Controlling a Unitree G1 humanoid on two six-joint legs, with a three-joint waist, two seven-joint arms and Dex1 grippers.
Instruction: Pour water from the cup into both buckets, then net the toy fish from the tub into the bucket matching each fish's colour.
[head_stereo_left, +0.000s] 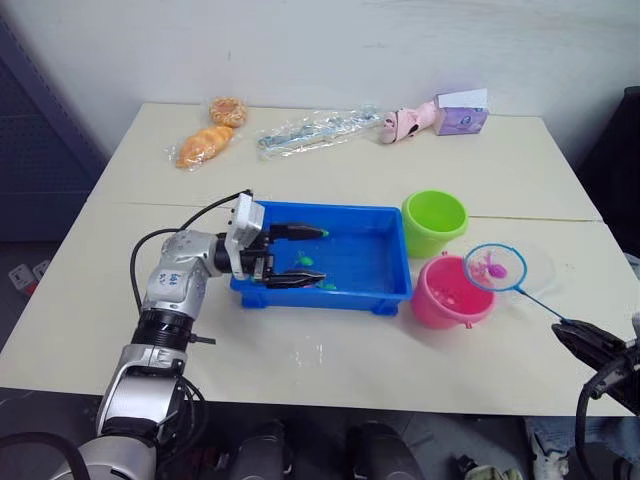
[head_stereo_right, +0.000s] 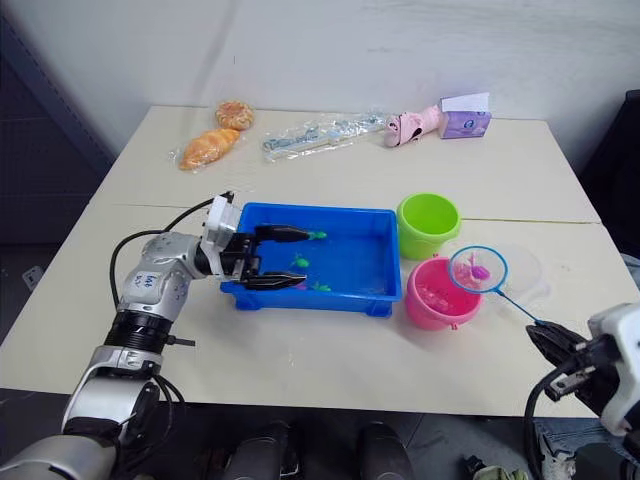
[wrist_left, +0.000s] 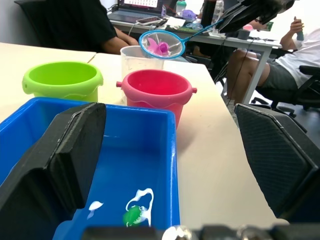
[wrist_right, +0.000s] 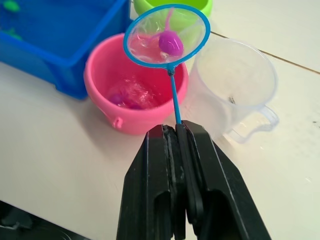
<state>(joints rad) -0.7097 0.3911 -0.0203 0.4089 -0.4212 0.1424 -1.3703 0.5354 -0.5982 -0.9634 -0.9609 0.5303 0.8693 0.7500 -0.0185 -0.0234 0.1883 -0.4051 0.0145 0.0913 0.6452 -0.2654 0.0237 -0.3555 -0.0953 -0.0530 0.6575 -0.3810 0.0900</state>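
- The right gripper (wrist_right: 176, 131) has its fingers (wrist_right: 150, 175) pressed together on the thin handle of the net (wrist_right: 166, 36), which runs straight out ahead of the fingertips.
- The net's blue hoop hangs above the far rim of the pink bucket (wrist_right: 135, 95), well ahead of the right fingers, with a magenta toy fish (wrist_right: 170, 43) lying in its mesh.
- Water and at least two small pink fish (wrist_right: 116, 99) sit in the bottom of the pink bucket.
- The clear cup (wrist_right: 235, 85) stands upright on the bench (head_stereo_left: 330, 350) just beside the pink bucket, ahead of the right fingers and off to one side of the net handle, its handle turned away from the bucket.
- The green bucket (head_stereo_left: 434, 222) stands beyond the pink one, close beside it, farther still from the right fingers.
- The left gripper (head_stereo_left: 300, 257) holds its fingers (wrist_left: 65, 155) wide apart with nothing between them, reaching over the near end of the blue tub (head_stereo_left: 385, 293).
- Green toy fish (head_stereo_left: 306, 261) lie in the tub between and just ahead of the left fingertips; one (wrist_left: 133, 216) shows close under them beside white glare on the water.
- The tub lies touching or nearly touching both buckets at its far end from the left fingers.
- At the back of the bench, well apart from both grippers, lie two bread rolls (head_stereo_left: 205, 146), a clear plastic wrapper (head_stereo_left: 315, 130), a pink soft toy (head_stereo_left: 405, 124) and a purple box (head_stereo_left: 461, 113).
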